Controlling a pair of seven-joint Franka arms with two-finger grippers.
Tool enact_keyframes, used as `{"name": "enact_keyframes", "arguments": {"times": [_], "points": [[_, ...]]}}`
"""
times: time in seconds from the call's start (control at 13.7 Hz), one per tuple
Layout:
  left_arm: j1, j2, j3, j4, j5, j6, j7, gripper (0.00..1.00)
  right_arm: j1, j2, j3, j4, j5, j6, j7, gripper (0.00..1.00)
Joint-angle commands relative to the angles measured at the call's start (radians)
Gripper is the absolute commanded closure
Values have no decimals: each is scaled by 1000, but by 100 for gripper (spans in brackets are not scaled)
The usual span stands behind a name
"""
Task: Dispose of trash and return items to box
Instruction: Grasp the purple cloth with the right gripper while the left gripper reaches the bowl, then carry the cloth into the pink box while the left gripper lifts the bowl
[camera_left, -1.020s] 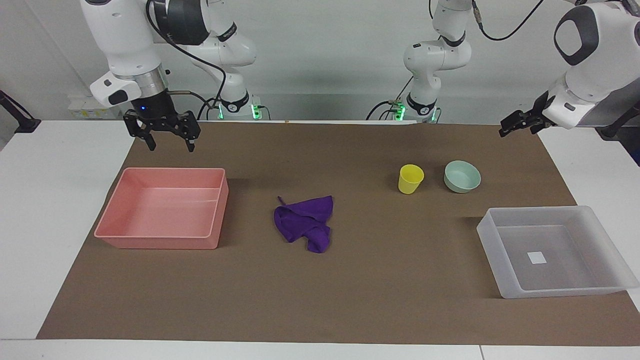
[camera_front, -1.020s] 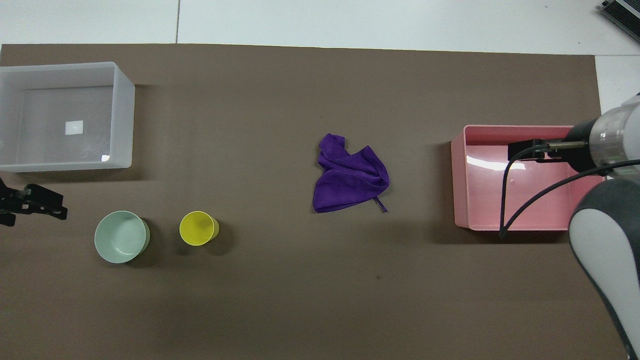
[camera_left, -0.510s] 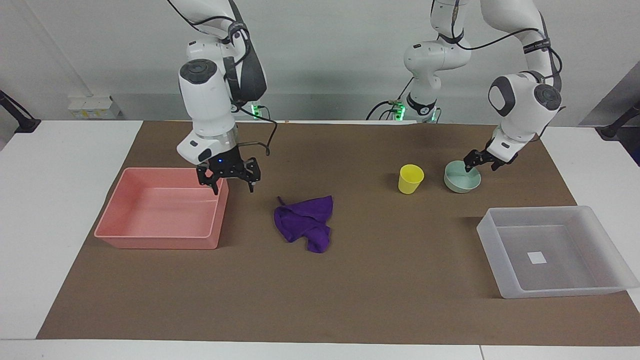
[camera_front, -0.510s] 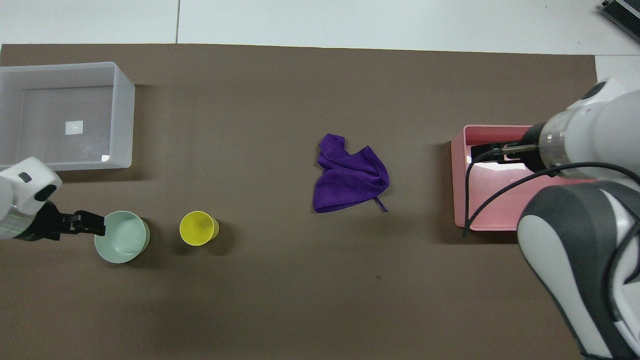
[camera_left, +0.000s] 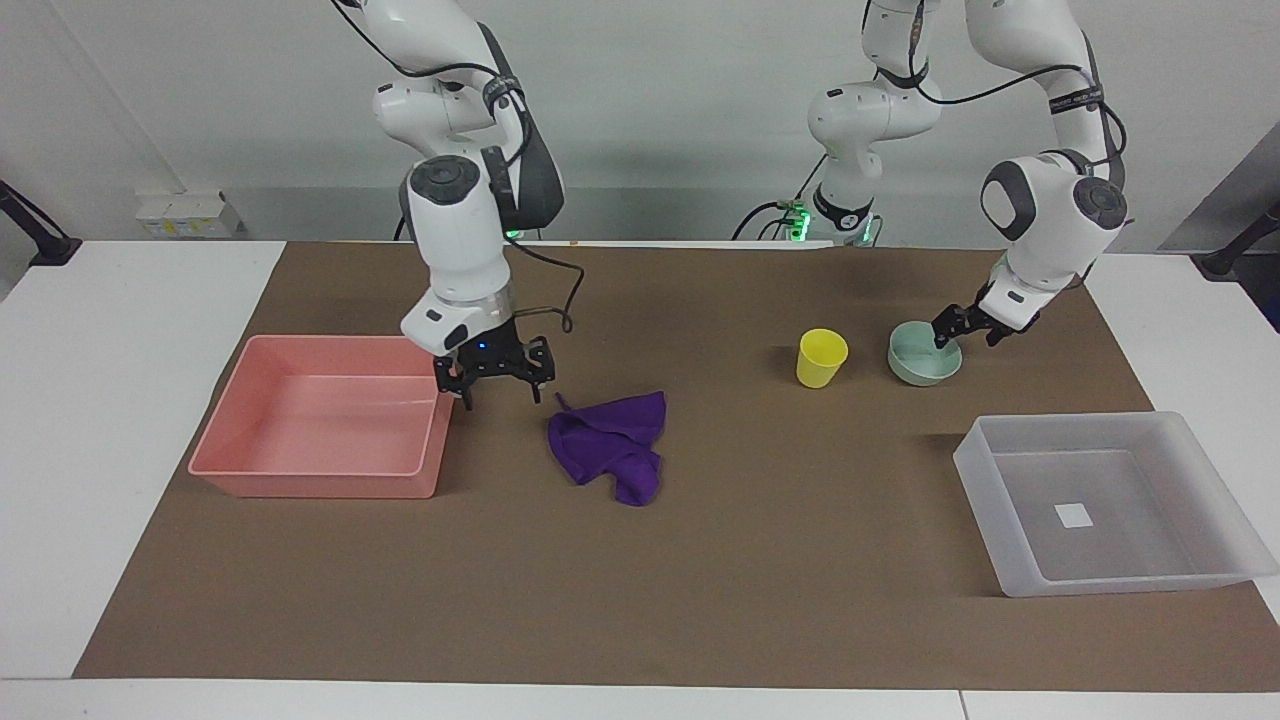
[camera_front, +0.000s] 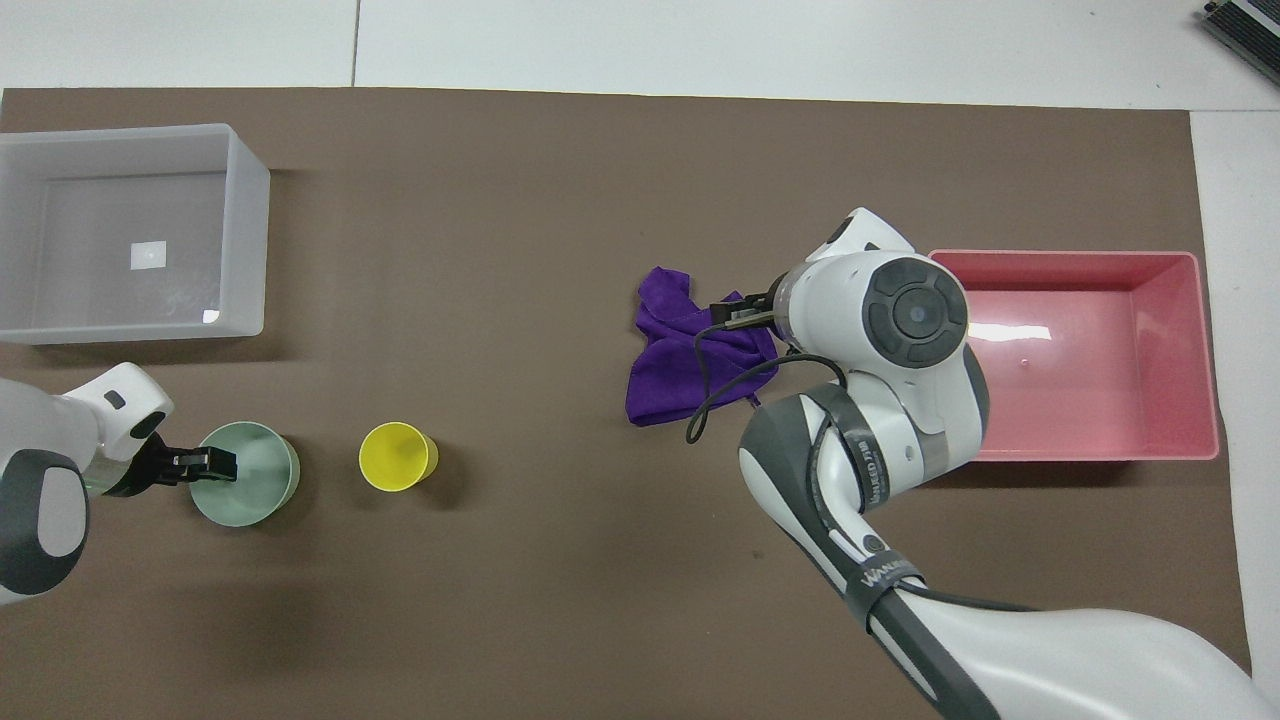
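Observation:
The purple cloth (camera_left: 610, 445) lies crumpled mid-mat; it also shows in the overhead view (camera_front: 680, 370). My right gripper (camera_left: 500, 393) is open and empty, low over the mat between the pink tray and the cloth, close to the cloth's loop corner. The yellow cup (camera_left: 821, 357) stands upright beside the mint-green bowl (camera_left: 915, 367). My left gripper (camera_left: 965, 336) is open at the bowl's rim, on the side toward the left arm's end of the table, one finger over the inside. The translucent box (camera_left: 1100, 585) with its white sticker holds nothing.
The pink tray (camera_left: 310, 485) stands at the right arm's end of the table and holds nothing. A brown mat (camera_left: 760, 560) covers the table. In the overhead view my right arm's wrist (camera_front: 900, 310) covers part of the cloth and the pink tray's edge.
My right gripper has moved from over the pink tray's corner toward the cloth and come lower. My left gripper has come well down to the bowl's rim. Nothing on the table has moved.

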Motion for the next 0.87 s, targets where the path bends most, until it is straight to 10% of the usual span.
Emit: {"name": "enact_keyframes", "arguments": {"times": [0.0, 0.36, 0.51, 0.58, 0.8], "points": [[-4, 46, 4, 28, -27, 10, 0, 100, 49, 83, -2, 20, 5, 87, 65, 0], [-4, 52, 4, 221, -27, -208, 2, 100, 95, 124, -2, 22, -14, 107, 128, 0], [0, 51, 4, 285, -27, -270, 2, 100, 100, 124, -3, 6, -14, 105, 130, 47], [4, 51, 4, 328, -29, -319, 5, 100, 100, 124, -3, 3, -14, 101, 131, 86], [13, 49, 6, 506, -27, -512, 11, 100, 100, 121, -5, 12, -14, 49, 137, 100]]}}
